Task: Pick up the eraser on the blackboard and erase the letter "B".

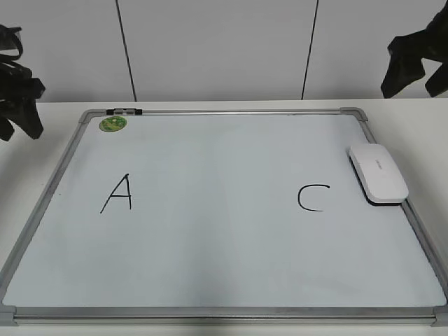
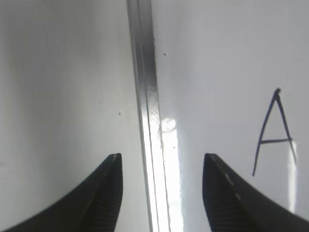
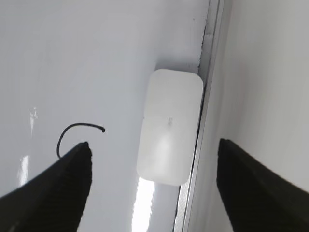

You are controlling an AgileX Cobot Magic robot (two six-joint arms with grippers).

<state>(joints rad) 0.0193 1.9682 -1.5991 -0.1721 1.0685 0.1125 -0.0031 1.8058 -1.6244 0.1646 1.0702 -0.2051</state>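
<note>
The white dry-erase blackboard (image 1: 224, 280) lies flat on the table, with a black "A" (image 1: 117, 194) at left and a black "C" (image 1: 312, 197) at right. No "B" shows between them. The white eraser (image 1: 378, 173) rests on the board by its right frame edge. In the right wrist view the eraser (image 3: 170, 125) lies below my open right gripper (image 3: 153, 166), beside part of the "C" (image 3: 77, 133). My left gripper (image 2: 163, 166) is open above the board's left frame (image 2: 147, 106), with the "A" (image 2: 274, 130) to its right. Both arms hang raised at the exterior view's upper corners.
A round green magnet (image 1: 113, 124) sits at the board's top-left corner next to a black clip on the frame (image 1: 126, 111). White table (image 1: 28, 175) surrounds the board. A white panelled wall stands behind.
</note>
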